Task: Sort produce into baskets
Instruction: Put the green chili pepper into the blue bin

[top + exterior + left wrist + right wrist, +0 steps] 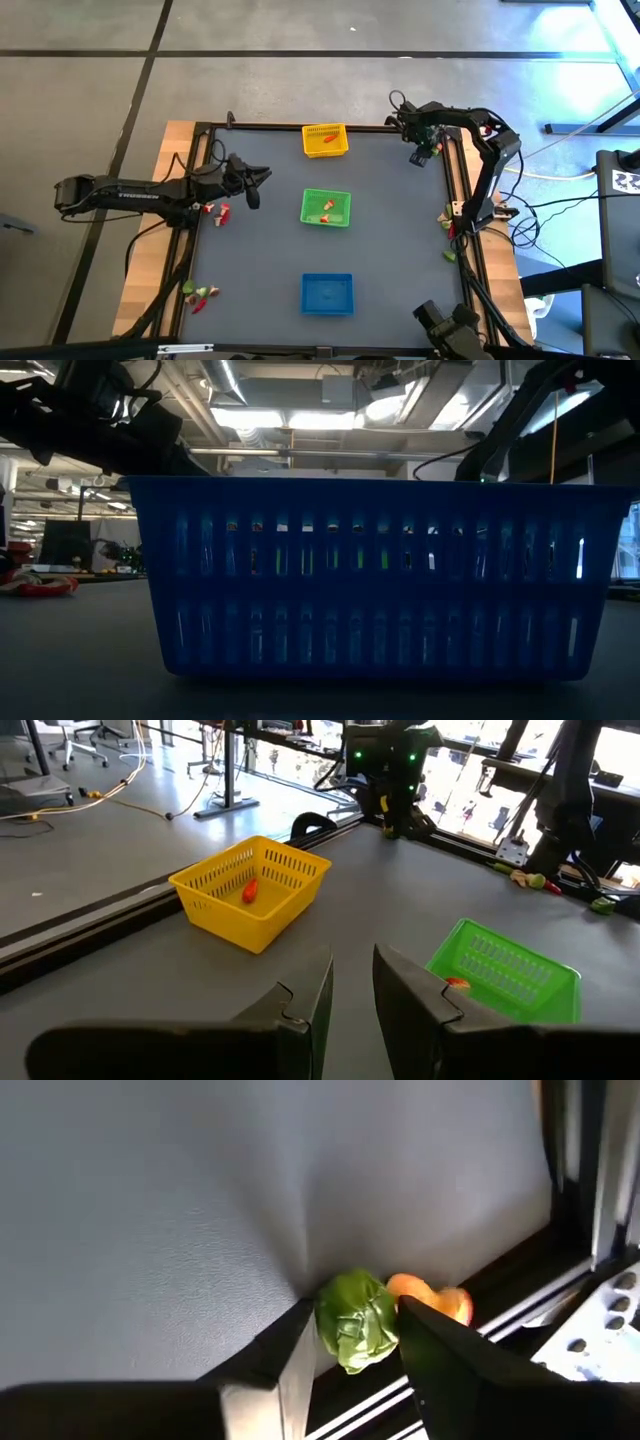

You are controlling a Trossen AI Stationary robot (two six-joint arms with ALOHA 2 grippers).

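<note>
Where the dark grey bench (260, 260) meets its black frame rail at the far right corner, the right tool (352, 1342) stands over two small pieces, its two dark fingers on either side of a crinkled light green leafy piece (357, 1321) and closing on it, with a smooth orange-red piece (432, 1298) just beside it against the rail. The left tool (350, 982) hovers near the left edge of the bench, its flat fingers close together with a narrow gap and nothing between them; red and pale pieces (216, 212) lie on the mat just beside it. Down the middle of the bench stand three square plastic mesh baskets, well apart from each other: the yellow basket (325, 141) at the far edge holding one orange-red piece (249, 891), the green basket (326, 208) in the centre holding a few small pieces, and the blue basket (327, 294) near the front edge, whose slotted wall fills the low view. More produce lies in a small cluster (199, 295) by the front left corner, and a few pieces (449, 222) sit along the right rail among cables.
</note>
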